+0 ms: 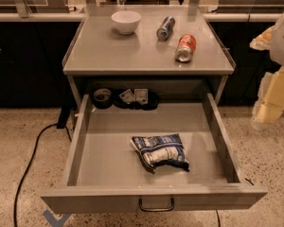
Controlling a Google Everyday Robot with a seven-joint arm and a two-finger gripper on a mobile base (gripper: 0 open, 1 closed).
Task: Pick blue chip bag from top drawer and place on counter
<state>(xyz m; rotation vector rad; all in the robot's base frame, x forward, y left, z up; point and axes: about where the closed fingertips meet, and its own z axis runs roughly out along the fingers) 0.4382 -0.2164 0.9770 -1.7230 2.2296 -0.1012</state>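
The blue chip bag (161, 151) lies flat on the floor of the open top drawer (104, 164), right of the middle, its white and light-blue panel facing up. The drawer is pulled fully out, its dark loop handle (156, 205) at the front. The grey counter (132, 51) sits above and behind it. My gripper (270, 105) shows as pale yellow and white shapes at the right edge, outside the drawer's right wall and well above the floor, about a drawer-half away from the bag. It holds nothing that I can see.
On the counter stand a white bowl (126, 21), a blue-silver can (165, 27) on its side and an orange-red soda can (185, 48) on its side. A tape roll (102, 97) and dark items with tags (135, 98) lie at the drawer's back. A black cable (31, 160) runs over the floor at left.
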